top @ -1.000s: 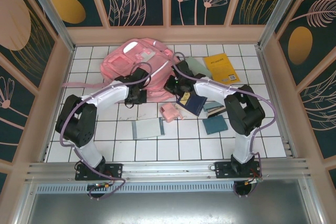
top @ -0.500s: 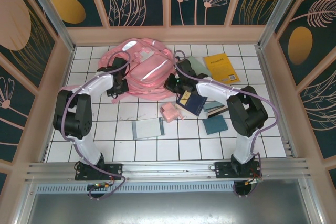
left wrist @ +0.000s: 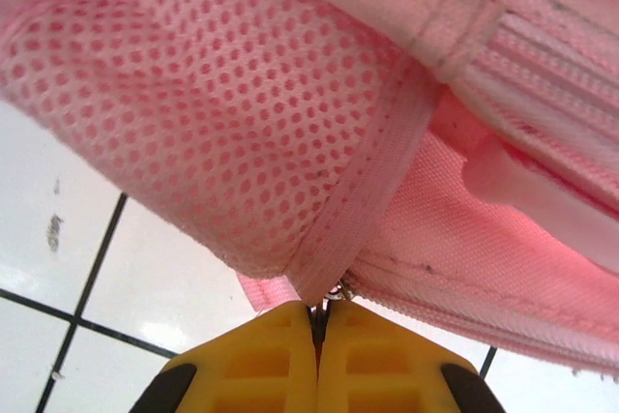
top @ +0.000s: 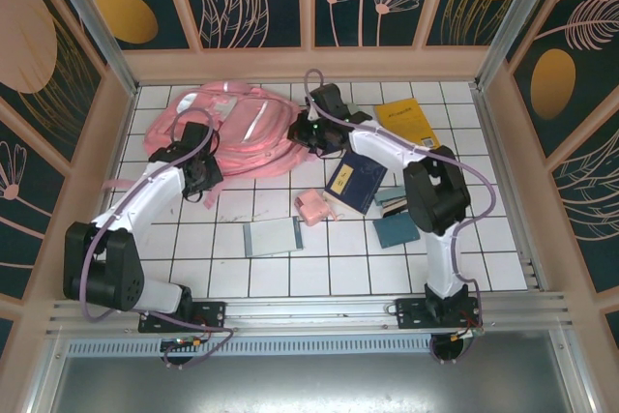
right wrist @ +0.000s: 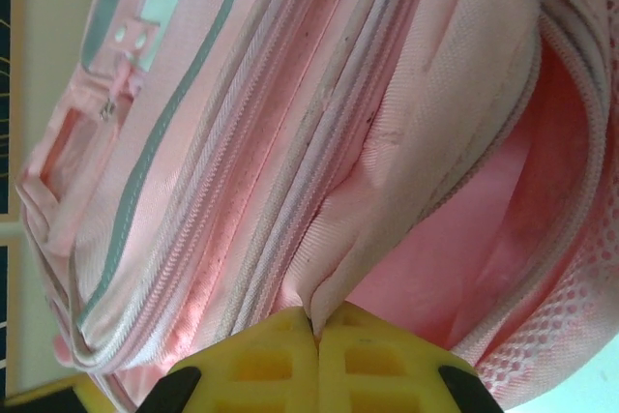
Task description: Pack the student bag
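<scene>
Starting at your left: the left arm (top: pixel 145 195) reaches up to the near-left edge of the bag (top: pixel 242 123). Its jaws are pressed fully together on the seam where the mesh panel meets the zip. The bag lies flat at the far left of the desk (top: pixel 319 268), long axis running left to right, held between your two grips. Moving right, the right arm (top: pixel 387 152) has its jaws closed tight on a fold of fabric at the rim of the main opening, at the bag's right end. That mouth gapes beside the jaws, and the wrist view shows bare pink lining inside, nothing packed that I can see. Loose on the desk, nearer and to the right: pouch (top: pixel 311 206), grey notebook (top: pixel 272 236), blue book (top: pixel 355 184), yellow book (top: pixel 407 123), teal book (top: pixel 397 229). I'd judge your right arm the nearer to them, though both arms are busy holding fabric
</scene>
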